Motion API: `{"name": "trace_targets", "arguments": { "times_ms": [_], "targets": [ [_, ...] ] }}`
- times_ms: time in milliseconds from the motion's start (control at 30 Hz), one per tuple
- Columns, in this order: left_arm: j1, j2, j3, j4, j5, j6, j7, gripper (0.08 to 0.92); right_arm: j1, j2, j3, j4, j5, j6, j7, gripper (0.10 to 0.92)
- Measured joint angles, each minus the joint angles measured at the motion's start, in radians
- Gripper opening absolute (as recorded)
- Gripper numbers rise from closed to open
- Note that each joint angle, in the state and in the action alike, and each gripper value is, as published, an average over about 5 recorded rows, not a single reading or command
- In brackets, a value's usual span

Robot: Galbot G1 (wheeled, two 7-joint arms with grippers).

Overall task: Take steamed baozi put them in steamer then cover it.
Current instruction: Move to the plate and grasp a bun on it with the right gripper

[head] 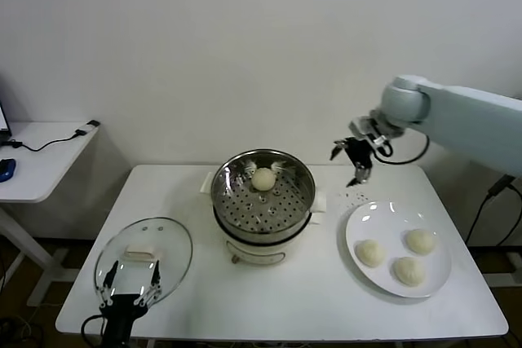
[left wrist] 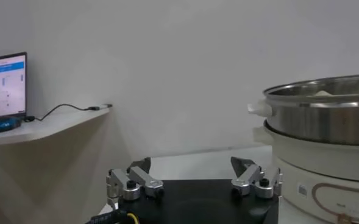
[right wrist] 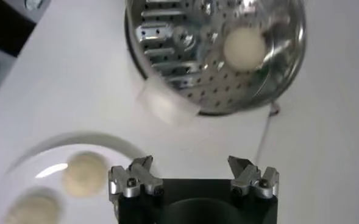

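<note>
From the head camera, a white counter (head: 285, 299) stands against a plain wall. At its middle sits the steamer (head: 263, 193), a shiny perforated metal basket on a white pot base. One steamed baozi (head: 263, 178) lies inside it, toward the far side of the basket floor. On the robot's right a white plate (head: 359, 222) holds three more buns (head: 370, 252), grouped toward the plate's near and right parts. The right tool (head: 351, 162) hangs in the air above the counter's far edge, between the steamer and the plate, holding nothing, its fingers spread. On the robot's left, near the front edge, the cover (head: 143, 260) lies flat on the counter, a clear glass lid with a cream handle at its centre. The left tool (head: 130, 286) is held well above the near part of the lid, fingers apart and empty. A side desk (head: 37, 160) with a cable stands farther left.

From the left wrist camera, the left tool (left wrist: 194, 176) shows two fingers spread wide with nothing between them. The steamer (left wrist: 325, 122) rises nearby on its white base. A lit screen (left wrist: 5, 85) stands on the side desk.

From the right wrist camera, the right tool (right wrist: 192, 173) looks down with its fingers released and empty. Below it are the steamer (right wrist: 167, 42) with its one bun (right wrist: 244, 46), and the plate (right wrist: 27, 158) carrying two visible buns (right wrist: 85, 172).
</note>
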Motion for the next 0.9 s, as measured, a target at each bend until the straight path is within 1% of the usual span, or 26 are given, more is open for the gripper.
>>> {"name": "trace_targets", "arguments": {
  "times_ms": [333, 567, 900],
  "targets": [
    [0.016, -0.002, -0.004, -0.013, 0.0, 0.002, -0.001, 0.823, -0.233, -0.063, 0.117, -0.021, -0.085, -0.063, -0.007, 0.823],
    [0.016, -0.006, -0.005, -0.013, -0.001, 0.006, -0.001, 0.823, -0.358, -0.059, 0.187, -0.056, -0.145, -0.084, -0.007, 0.823],
    [0.018, -0.007, -0.01, -0.005, -0.001, 0.005, -0.002, 0.823, -0.462, -0.036, 0.249, -0.093, -0.188, -0.097, -0.001, 0.823]
  ]
}}
